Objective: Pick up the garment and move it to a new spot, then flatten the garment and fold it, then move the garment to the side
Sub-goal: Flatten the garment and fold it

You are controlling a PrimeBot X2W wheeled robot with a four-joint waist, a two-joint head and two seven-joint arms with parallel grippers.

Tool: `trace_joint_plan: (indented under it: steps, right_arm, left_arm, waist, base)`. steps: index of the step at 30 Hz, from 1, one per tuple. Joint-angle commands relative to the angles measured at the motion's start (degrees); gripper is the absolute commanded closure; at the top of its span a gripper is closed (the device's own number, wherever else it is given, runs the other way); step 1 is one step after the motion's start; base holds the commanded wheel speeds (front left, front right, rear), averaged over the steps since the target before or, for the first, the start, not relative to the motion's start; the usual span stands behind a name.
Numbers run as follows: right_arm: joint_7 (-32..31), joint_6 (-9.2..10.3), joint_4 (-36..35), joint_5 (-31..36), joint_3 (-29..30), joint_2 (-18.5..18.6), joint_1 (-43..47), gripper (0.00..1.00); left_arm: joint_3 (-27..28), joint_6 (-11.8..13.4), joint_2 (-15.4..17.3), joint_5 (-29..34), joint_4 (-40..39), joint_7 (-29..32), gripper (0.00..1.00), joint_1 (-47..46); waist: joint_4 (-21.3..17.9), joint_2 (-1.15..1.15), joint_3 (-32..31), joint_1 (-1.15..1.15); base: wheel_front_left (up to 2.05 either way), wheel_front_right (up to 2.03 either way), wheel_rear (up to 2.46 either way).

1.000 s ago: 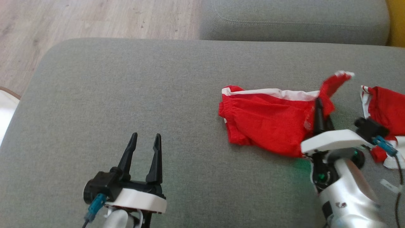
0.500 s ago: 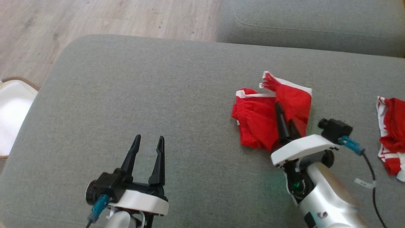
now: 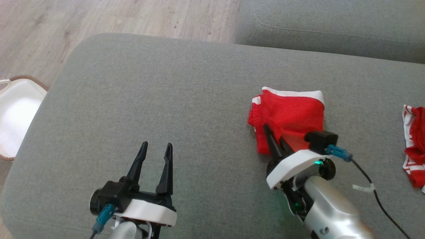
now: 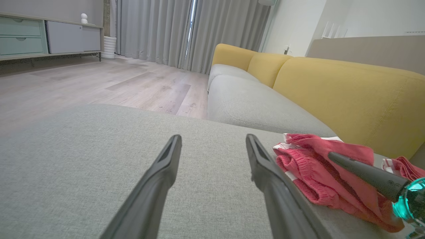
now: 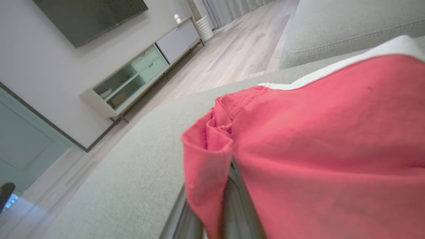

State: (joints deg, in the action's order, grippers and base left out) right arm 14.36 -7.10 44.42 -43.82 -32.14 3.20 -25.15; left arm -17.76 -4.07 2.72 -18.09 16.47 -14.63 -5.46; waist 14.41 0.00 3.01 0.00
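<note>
Two grippers: R gripper [image 3: 274, 133] clenched on shorts [image 3: 292, 111], centre-right of frame on sofa [image 3: 166, 83]; L gripper [image 3: 156, 144] splayed, empty, lower left. Cloth prob soft, light, floppy; best grabbed at corners

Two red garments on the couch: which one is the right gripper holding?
The folded red garment with the white band: the right gripper is shut on its near edge. The other red-and-white garment lies crumpled at the far right, untouched.

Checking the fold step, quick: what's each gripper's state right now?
Left gripper: open, holding nothing.
Right gripper: shut on the red fabric garment with white trim.
</note>
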Motion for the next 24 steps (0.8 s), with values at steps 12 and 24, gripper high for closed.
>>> trace_joint_plan:
  steps: [12,24]
  right_arm:
    - [-1.76,-0.39,5.71,8.06,-16.07,-0.33,-4.46,0.0]
    - [0.57,-0.39,-0.09,8.03,-2.46,4.28,-3.31,0.0]
  left_arm:
    - [2.15,0.32,0.16,0.26,-1.71,-0.37,0.0,-0.62]
    - [4.25,0.49,0.16,-0.33,-7.01,-0.37,0.0,-0.83]
  waist:
    - [-1.8,0.0,-0.82,0.0]
    - [-6.84,0.0,-0.96,0.0]
  base:
    - [0.0,0.0,0.0]
    - [0.0,0.0,0.0]
